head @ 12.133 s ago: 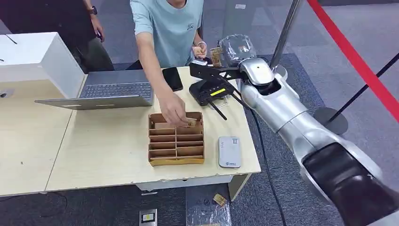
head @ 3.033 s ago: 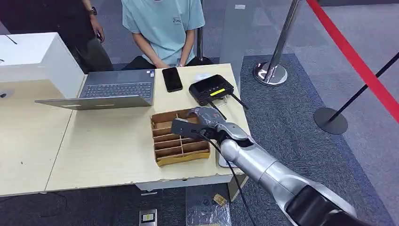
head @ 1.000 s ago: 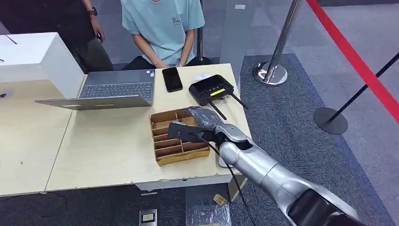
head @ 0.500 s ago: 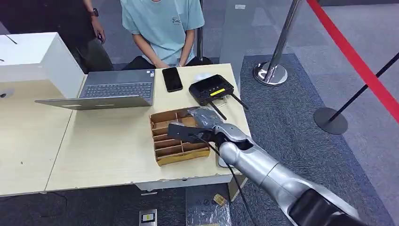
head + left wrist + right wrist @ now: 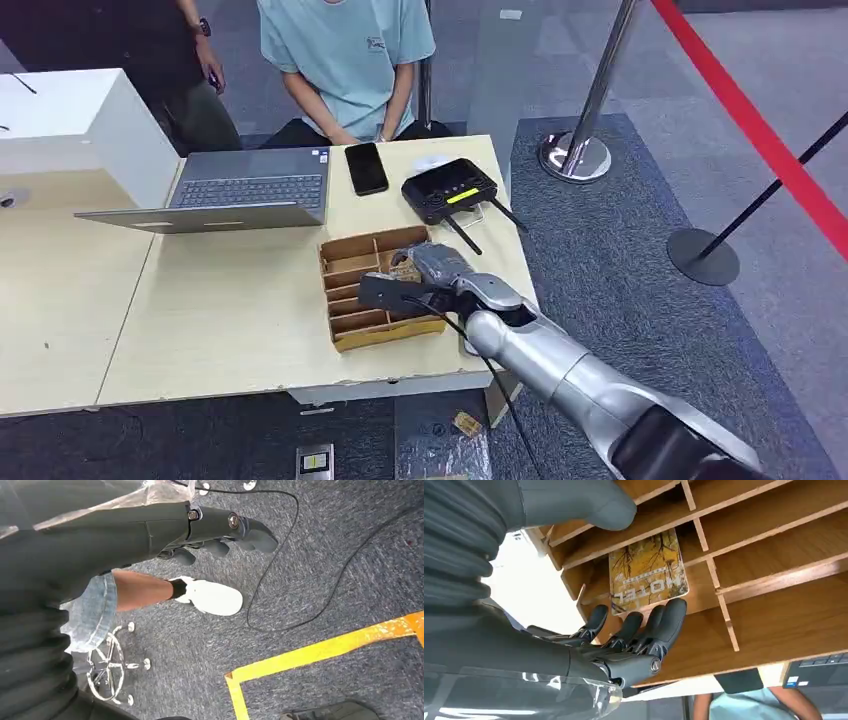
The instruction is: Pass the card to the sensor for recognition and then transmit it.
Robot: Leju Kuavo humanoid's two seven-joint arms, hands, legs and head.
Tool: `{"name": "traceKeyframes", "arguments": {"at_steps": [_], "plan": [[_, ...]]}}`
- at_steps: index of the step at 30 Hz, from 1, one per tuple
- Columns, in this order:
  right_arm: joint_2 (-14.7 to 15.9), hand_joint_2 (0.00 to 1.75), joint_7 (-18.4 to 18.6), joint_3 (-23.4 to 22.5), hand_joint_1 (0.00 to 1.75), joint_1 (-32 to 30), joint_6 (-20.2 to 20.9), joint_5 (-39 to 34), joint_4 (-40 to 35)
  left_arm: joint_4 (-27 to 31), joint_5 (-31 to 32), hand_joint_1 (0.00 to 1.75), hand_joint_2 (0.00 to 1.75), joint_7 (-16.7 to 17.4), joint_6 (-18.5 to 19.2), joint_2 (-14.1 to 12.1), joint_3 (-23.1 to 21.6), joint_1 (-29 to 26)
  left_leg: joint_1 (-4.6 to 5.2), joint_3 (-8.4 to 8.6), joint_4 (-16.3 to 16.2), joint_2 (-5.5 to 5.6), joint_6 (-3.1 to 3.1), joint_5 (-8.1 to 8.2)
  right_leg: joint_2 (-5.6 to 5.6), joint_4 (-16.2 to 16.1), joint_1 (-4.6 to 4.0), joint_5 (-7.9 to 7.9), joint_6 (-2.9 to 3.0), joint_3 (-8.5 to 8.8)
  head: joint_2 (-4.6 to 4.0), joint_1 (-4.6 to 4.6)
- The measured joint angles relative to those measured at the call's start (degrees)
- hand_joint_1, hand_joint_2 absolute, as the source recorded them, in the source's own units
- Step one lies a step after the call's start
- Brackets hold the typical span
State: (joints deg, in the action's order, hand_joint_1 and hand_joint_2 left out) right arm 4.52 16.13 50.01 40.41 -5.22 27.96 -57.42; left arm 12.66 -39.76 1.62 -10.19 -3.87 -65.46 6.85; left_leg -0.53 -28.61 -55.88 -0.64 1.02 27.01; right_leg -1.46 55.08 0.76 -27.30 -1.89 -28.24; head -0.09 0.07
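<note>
Right wrist view: right hand (image 5: 624,630) over the wooden tray (image 5: 774,580), fingers spread, tips at the card (image 5: 647,572) edge, not gripping it. Left hand (image 5: 220,535) open, empty.

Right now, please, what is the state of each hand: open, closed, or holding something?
Left hand: holds nothing, fingers extended, hanging above the floor.
Right hand: open, not holding the card; thumb and fingers lie either side of it in the wooden organizer.
</note>
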Motion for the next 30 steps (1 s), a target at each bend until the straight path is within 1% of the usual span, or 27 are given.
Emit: {"name": "traceKeyframes", "arguments": {"at_steps": [2,6,8,9,10,11,12,13,30], "plan": [[-0.04,1.75,0.00,0.00,0.72,0.00,0.00,0.00,0.17,0.00,0.00,0.00,1.75,0.00,0.00,0.00,0.00,0.00,0.00,0.00,0.00,0.00,0.00,0.00,0.00,0.00,0.00,0.00,0.00,0.00,0.00,0.00],[-0.17,1.75,-0.02,0.00,0.73,-0.01,-0.09,-0.02,0.55,-0.02,0.00,0.00,1.75,0.02,0.11,0.00,0.00,0.00,0.00,0.00,0.00,0.00,0.00,0.00,0.00,-0.01,0.00,0.00,0.00,0.00,0.00,0.00],[-0.24,1.75,-0.02,0.00,0.80,-0.04,-0.09,-0.02,0.66,-0.02,0.00,0.00,1.75,0.09,0.13,0.00,0.00,0.00,0.00,0.00,0.00,0.00,0.00,0.00,0.00,-0.01,0.00,0.00,0.00,0.00,0.00,0.00],[-0.24,1.75,-0.04,0.00,0.80,-0.06,-0.09,-0.07,0.77,-0.02,0.00,0.00,1.75,0.13,0.13,0.00,0.00,0.00,0.00,-0.01,0.00,0.00,0.00,0.00,0.00,-0.02,0.00,0.00,0.00,0.00,0.00,0.00],[-0.26,1.75,-0.04,0.00,0.99,-0.10,-0.09,-0.11,0.81,-0.02,0.00,0.00,1.75,0.20,0.13,0.00,0.00,0.00,0.00,-0.01,0.00,0.00,0.00,0.00,0.00,-0.02,0.00,0.00,0.00,0.00,0.00,0.00],[-0.26,1.75,-0.04,0.00,1.43,-0.11,-0.09,-0.11,0.83,-0.02,0.00,0.00,1.75,0.24,0.13,0.00,0.00,0.00,0.00,-0.01,0.00,0.00,0.00,0.00,0.00,-0.02,0.00,0.00,0.00,-0.01,0.00,0.00],[-0.26,1.75,-0.04,0.00,1.55,-0.11,-0.11,-0.11,0.83,0.00,0.04,0.00,1.75,0.26,0.13,0.00,0.00,0.00,0.00,-0.01,0.00,0.00,0.00,0.00,0.00,-0.02,0.00,0.00,0.00,0.00,0.00,0.00],[-0.26,1.75,-0.04,0.00,1.75,-0.11,-0.15,-0.11,0.85,0.00,0.13,0.00,1.75,0.28,0.13,0.00,0.00,0.00,0.00,0.00,0.00,0.00,0.00,0.00,0.00,-0.02,0.00,0.00,0.00,0.00,0.00,0.00],[-0.50,1.75,-0.59,-0.15,1.75,0.07,-1.22,0.00,1.11,-0.02,0.57,0.00,1.75,0.26,0.15,0.00,-0.07,0.01,0.00,-0.02,0.00,0.00,0.00,0.00,0.00,-0.01,0.00,0.00,0.00,-0.01,0.00,0.00]]}}
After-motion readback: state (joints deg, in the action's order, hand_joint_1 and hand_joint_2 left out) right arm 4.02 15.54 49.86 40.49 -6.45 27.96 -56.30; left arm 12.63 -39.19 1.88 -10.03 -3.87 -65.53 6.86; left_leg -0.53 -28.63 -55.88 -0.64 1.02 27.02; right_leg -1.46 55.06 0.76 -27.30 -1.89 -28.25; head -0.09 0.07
